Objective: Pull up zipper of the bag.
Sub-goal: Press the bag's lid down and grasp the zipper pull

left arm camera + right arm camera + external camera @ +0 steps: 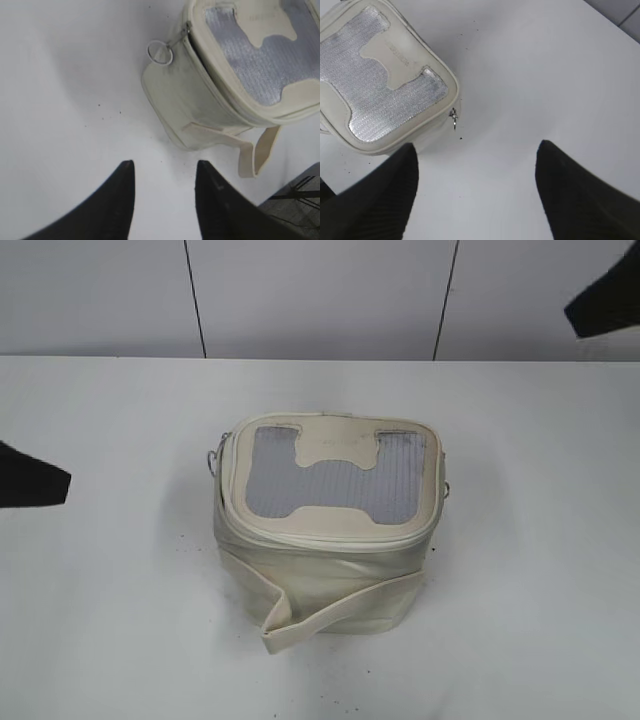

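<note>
The cream-white bag (325, 575) stands in the middle of the white table, its grey mesh window (335, 475) facing up and its loose strap (330, 615) hanging at the front. The zipper track (320, 535) runs around the top rim. One silver ring pull (160, 52) hangs at the bag's left side, another pull (453, 117) at its right side. My left gripper (164, 167) is open and empty, over bare table left of the bag (200, 100). My right gripper (476, 150) is open and empty, right of the bag (380, 85).
The white table (110, 620) spreads around the bag, with small dark specks near the bag. A tiled wall (320, 295) stands behind the table. The table's edge and a dark stand (300, 190) show at the lower right of the left wrist view.
</note>
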{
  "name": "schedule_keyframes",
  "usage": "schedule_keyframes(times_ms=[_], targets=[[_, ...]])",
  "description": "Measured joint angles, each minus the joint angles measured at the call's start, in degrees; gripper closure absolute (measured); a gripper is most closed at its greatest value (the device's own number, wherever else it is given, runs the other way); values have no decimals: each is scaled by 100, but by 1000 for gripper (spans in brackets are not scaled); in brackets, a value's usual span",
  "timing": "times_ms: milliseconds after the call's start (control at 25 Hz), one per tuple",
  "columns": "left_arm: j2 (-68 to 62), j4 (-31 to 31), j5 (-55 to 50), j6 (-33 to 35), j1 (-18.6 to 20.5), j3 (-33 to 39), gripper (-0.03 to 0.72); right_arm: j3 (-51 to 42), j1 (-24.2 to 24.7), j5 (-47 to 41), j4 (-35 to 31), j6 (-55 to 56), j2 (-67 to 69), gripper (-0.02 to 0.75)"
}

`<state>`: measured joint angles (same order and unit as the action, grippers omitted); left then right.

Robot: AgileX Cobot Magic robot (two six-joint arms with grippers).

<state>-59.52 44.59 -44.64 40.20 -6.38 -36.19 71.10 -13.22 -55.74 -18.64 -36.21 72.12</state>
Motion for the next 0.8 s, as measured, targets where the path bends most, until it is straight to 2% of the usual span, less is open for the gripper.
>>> schedule_keyframes(times_ms=[360, 600, 800], targets=[[-1371, 74, -220, 521, 0, -1400, 319, 1859, -17, -906, -1238, -1342, 2003, 171], [-2391, 74, -853, 678, 0, -2250, 313, 3069, -473, -1322, -1291, -1447, 3147, 259], [-3218, 74, -1264, 798, 0, -2790, 313, 3860, -1012, -1336, -1303, -1488, 4031, 286]])
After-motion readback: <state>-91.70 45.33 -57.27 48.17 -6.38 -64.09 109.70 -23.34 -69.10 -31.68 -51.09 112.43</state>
